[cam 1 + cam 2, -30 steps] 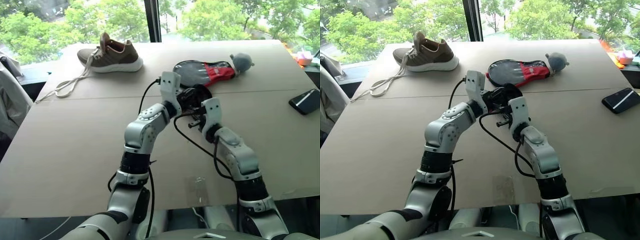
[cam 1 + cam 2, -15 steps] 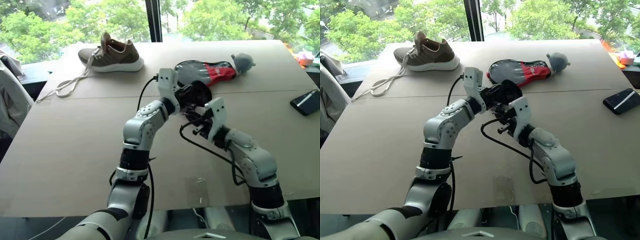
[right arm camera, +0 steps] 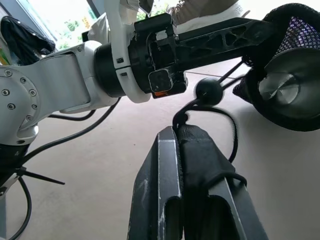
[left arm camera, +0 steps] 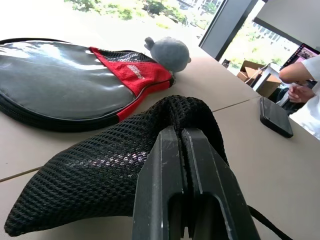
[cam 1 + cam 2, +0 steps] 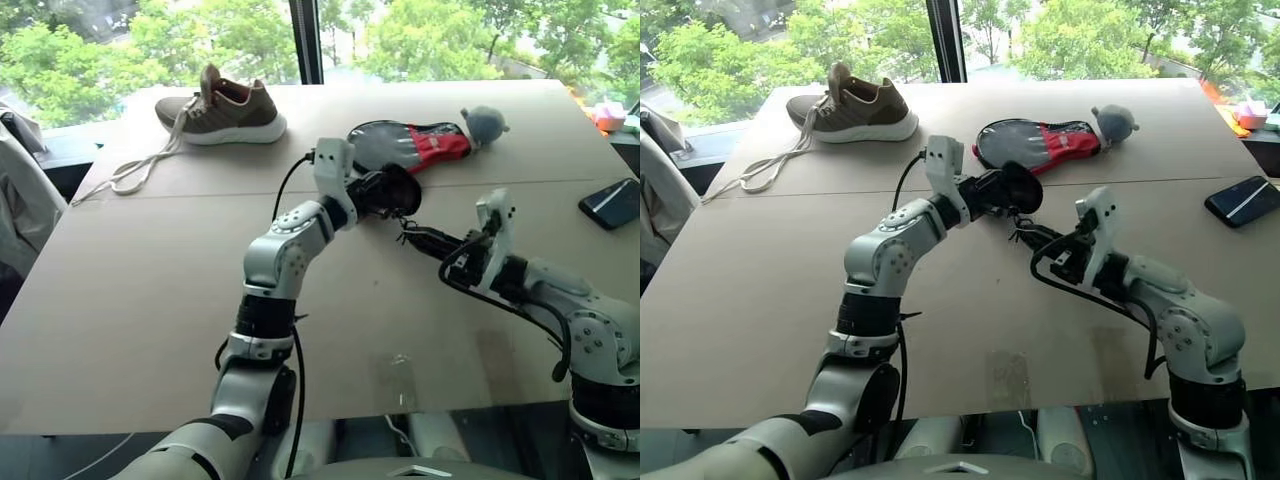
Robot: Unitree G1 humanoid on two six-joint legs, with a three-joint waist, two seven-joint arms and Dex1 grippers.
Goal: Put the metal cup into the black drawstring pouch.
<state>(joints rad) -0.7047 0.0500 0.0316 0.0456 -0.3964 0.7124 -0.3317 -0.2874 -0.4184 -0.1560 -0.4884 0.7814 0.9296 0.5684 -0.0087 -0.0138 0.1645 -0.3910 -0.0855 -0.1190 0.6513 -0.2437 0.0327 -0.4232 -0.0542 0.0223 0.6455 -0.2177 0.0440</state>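
Since the metal cup [image 3: 280,89] already sits inside the black drawstring pouch [image 5: 392,190], its shiny base showing through the mesh mouth in my right wrist view, I judge the main step done. My left gripper [image 4: 183,145] has its fingers pinched tight on the pouch fabric, holding it just off the table [image 5: 150,290] near the paddle cover [image 5: 405,145]. My right gripper [image 3: 186,145] is clamped on the cord [image 3: 212,112] by the toggle [image 3: 207,90]. What's left, I think, is cinching the mouth closed and setting it down.

Shoe [image 5: 222,108], paddle cover [image 5: 408,145], phone [image 5: 610,203] on table [image 5: 150,280].
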